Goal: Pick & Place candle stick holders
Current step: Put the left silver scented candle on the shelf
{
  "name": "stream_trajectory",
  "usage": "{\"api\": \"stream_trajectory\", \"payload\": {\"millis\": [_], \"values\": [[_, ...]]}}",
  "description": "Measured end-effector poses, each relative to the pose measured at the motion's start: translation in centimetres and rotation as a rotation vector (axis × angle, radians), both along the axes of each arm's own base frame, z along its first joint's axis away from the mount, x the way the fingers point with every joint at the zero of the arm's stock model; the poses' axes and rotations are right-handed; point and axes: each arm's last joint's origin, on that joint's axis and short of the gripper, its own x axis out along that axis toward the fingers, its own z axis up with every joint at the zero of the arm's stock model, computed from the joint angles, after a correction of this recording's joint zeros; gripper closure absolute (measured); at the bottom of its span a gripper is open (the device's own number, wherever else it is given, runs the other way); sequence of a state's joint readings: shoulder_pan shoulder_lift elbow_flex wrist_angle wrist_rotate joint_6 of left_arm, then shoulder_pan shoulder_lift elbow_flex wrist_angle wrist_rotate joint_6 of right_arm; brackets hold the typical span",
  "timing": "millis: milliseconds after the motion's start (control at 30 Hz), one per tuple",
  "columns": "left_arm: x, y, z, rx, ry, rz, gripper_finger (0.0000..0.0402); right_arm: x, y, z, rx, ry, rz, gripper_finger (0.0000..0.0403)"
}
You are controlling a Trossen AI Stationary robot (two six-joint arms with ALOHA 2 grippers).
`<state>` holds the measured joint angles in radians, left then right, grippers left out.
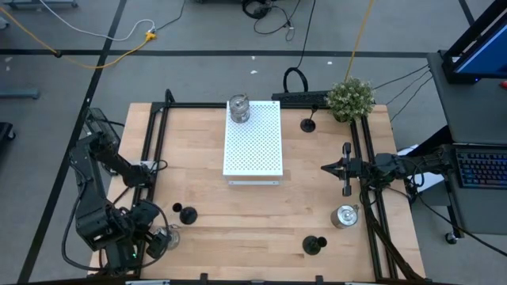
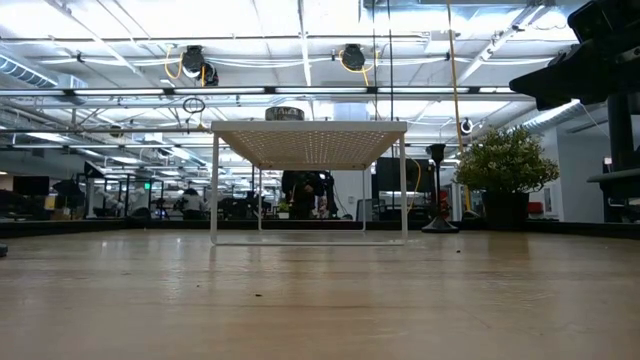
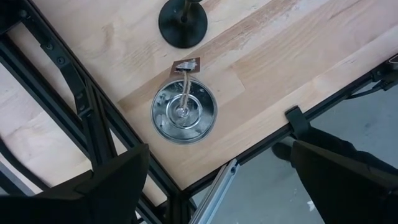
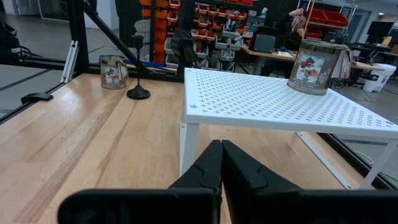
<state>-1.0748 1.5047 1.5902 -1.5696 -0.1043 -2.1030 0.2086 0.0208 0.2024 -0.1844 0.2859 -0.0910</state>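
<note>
The left arm is folded at the near-left corner of the table, its wrist turned straight down so that the left gripper hangs over that corner with its two dark fingers spread wide apart and nothing between them. The right arm reaches in level from the table's right edge, about midway along it, and its right gripper points toward the table's middle, above the surface, with its fingers pressed together tip to tip on nothing.
</note>
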Motion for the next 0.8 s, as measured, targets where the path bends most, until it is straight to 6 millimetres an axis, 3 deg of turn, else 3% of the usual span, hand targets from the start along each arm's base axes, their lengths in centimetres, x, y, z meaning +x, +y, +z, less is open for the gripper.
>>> {"api": "stream_trajectory", "payload": {"millis": [600,800], "values": [[0.0,-0.6,0.0,-0.083,0.030,0.115,0.0004,0.0,0.0,0.0,0.000,0.000,0.000,0.0403],[-0.1,-1.0,-2.0,-0.068,0.060,0.124,0.0004,0.0,0.0,0.0,0.000,0.000,0.001,0.0403]]}}
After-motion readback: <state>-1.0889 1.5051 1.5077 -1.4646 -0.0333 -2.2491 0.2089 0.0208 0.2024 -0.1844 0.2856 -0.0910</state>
